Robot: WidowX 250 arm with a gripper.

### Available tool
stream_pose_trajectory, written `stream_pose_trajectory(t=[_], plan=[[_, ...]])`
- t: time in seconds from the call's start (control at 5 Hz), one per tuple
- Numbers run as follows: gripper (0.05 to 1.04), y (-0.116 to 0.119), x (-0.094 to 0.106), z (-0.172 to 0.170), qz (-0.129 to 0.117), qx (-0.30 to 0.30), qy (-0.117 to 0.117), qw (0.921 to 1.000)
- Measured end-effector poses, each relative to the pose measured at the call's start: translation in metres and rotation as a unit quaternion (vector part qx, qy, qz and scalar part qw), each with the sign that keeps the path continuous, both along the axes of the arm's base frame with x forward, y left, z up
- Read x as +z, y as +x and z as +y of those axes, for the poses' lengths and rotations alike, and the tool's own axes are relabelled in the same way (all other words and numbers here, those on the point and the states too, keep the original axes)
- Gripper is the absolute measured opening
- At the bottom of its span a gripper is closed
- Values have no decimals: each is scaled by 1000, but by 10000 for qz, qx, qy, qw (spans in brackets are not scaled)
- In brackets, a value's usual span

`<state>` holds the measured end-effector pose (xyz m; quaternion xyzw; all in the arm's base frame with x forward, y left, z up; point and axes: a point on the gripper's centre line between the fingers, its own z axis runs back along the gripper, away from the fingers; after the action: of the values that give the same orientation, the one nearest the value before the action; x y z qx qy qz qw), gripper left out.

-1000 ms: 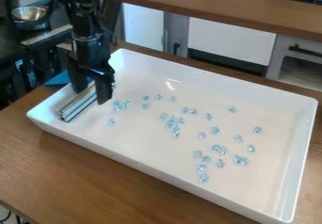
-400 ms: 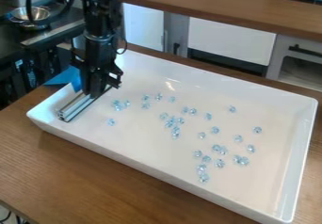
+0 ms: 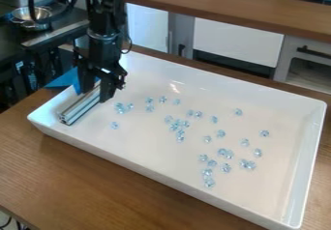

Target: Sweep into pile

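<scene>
Where the gripper (image 3: 96, 94) is hanging: ten o'clock in the tray (image 3: 129, 164), fingers standing wide apart; hold unclear
Metal bars (image 3: 76, 110): slanting from between them toward seven o'clock
Clear beads (image 3: 180, 133): lying scattered, mostly toward four o'clock

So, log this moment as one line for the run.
gripper: open, at metal bar | metal bar: inside white tray, view's left | pale blue beads: scattered, not one pile
</scene>
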<state>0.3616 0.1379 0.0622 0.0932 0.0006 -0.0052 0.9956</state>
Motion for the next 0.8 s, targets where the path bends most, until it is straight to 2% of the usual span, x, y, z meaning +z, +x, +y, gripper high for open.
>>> stream_pose_trajectory(t=[0.2, 0.6, 0.8], plan=[[994, -2, 2, 1, 81, -31, -97, 9999], [1001, -2, 3, 6, 23, -62, -78, 9999], [1001, 2, 3, 13, -115, -67, 44, 9999]])
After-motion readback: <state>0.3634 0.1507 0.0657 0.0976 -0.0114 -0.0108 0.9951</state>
